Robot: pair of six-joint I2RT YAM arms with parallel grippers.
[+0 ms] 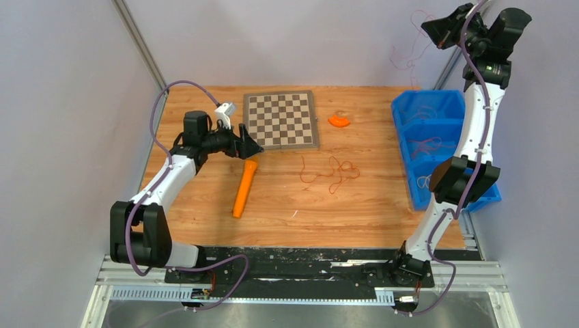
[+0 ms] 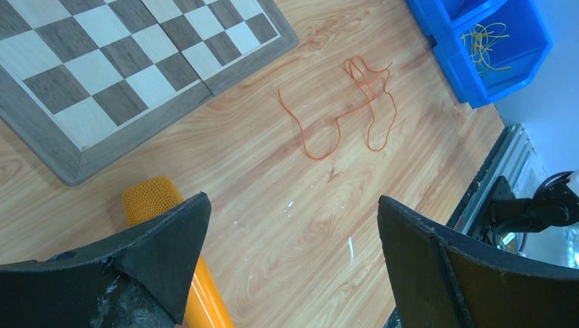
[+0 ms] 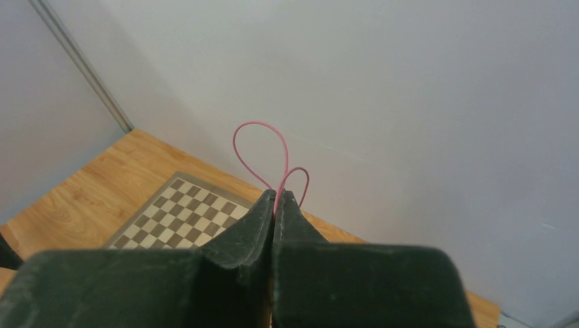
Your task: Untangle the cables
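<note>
The right tool is gripping a thin, flexible reddish-pink cable between closed fingers, high at the upper right of the top view, faint strands dangling above the blue plastic bin. So slight a pinch is risking a slip, or snagged wires getting dragged up. The left tool is hovering open, well apart from the looping orange cable on the wooden desk.

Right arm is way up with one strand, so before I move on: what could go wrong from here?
1. The pink cable is pinched only at the very tips of the right gripper, jaws shut, so it may slip free.
2. Its loose loops seem to hang near the blue bin; lowering carelessly could tangle them with the yellow cables there.
</note>
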